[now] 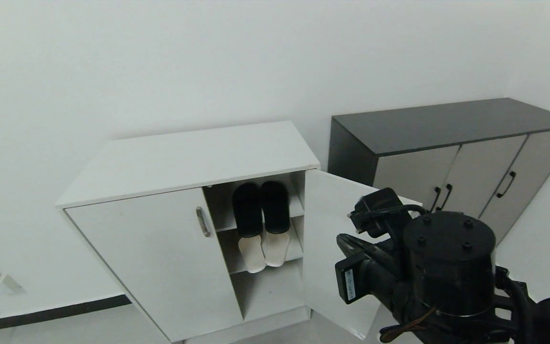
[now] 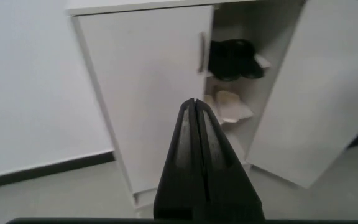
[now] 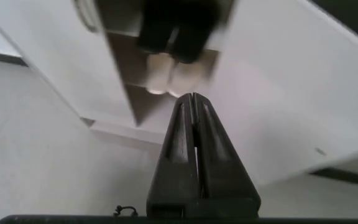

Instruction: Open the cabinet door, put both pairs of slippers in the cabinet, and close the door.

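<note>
Black slippers [image 1: 260, 208] and white slippers [image 1: 263, 248] lay lengthwise twelve-to-six inside the open cabinet [image 1: 194, 157]; left claw [image 2: 195, 102] and right claw [image 3: 193, 96] were pinched shut, empty.

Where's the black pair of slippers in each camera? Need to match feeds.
Head view: black pair on the upper shelf, above the white pair.
Left wrist view: black pair beside the shut door's handle.
Right wrist view: black pair, blurred, above the white pair.
Shared landmark: the open door.
</note>
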Motion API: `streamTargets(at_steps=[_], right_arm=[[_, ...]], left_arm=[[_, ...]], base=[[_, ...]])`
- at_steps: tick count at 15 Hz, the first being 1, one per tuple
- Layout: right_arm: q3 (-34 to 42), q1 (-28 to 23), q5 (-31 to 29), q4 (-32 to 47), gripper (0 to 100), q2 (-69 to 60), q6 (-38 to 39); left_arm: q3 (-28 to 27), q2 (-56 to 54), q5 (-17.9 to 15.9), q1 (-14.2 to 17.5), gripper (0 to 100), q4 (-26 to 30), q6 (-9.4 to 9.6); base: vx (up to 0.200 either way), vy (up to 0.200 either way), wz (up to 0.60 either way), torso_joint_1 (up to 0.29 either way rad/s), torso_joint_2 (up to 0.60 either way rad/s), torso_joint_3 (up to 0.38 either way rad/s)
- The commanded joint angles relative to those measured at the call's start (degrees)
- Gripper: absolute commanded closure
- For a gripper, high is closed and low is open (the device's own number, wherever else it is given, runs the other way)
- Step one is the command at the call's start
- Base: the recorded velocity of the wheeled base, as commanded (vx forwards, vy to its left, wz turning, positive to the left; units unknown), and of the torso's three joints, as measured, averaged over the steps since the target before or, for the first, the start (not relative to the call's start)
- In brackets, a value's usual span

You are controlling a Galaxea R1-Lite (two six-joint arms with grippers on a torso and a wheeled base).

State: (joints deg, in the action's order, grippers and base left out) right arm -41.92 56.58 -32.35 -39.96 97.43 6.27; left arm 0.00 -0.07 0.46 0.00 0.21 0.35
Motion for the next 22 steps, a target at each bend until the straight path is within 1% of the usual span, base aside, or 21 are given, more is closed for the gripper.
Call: streamTargets(at_steps=[1, 5, 8, 10, 12, 13, 15, 17, 19, 22], right_arm=[[0.0, -0.77, 0.01, -0.29, 100, 0.31, -0.2], [0.18, -0.85, 0.01, -1.0, 100, 0.4, -0.64], [0.26, -1.38, 0.01, -1.08, 100, 0.31, -0.99], [0.53, -2.61, -0.08, -1.08, 100, 0.66, -1.08], [-1.41, -5.42, -0.08, -1.08, 100, 2.59, -1.61], [-3.78, -8.24, 0.19, -0.91, 100, 4.0, -2.31], [-10.2, -13.16, 3.26, 0.59, 100, 6.9, -3.37], [-17.84, -18.34, 5.72, 5.42, 100, 10.59, -2.93], [-24.17, -22.21, 7.39, 9.64, 100, 13.14, -2.4], [-32.96, -26.61, 7.57, 16.23, 100, 16.04, -1.61]], left_arm=[[0.0, 0.07, 0.06, 0.09, 100, -0.03, -0.09], [0.0, 0.07, 0.06, 0.09, 100, -0.03, -0.27], [0.0, 0.07, 0.15, 0.09, 100, -0.03, -0.44], [0.0, 0.07, 0.33, 0.09, 100, -0.12, -0.44], [0.0, 0.07, 0.24, 0.09, 100, -0.03, -0.27], [0.0, 0.07, 0.24, 0.09, 100, -0.03, 0.0], [0.0, 0.07, 0.24, 0.09, 100, -0.12, 0.09], [0.0, 0.07, 0.33, 0.09, 100, -0.03, -0.18], [0.0, 0.07, 0.33, 0.09, 100, -0.12, -0.35], [0.0, 0.07, 0.33, 0.09, 100, -0.03, -0.35]], base=[[0.0, 0.0, 0.0, 0.0, 0.0, 0.0], [0.0, 0.0, 0.0, 0.0, 0.0, 0.0], [-0.2, 0.0, 0.0, 0.007, 0.0, 0.002], [0.0, 0.0, 0.0, 0.0, 0.0, 0.0], [0.0, 0.0, 0.0, 0.0, 0.0, 0.0], [0.0, 0.0, 0.0, 0.0, 0.0, 0.0], [0.0, 0.0, 0.0, 0.0, 0.0, 0.0], [0.0, 0.0, 0.0, 0.0, 0.0, 0.0], [0.0, 0.0, 0.0, 0.0, 0.0, 0.0], [0.0, 0.0, 0.0, 0.0, 0.0, 0.0]])
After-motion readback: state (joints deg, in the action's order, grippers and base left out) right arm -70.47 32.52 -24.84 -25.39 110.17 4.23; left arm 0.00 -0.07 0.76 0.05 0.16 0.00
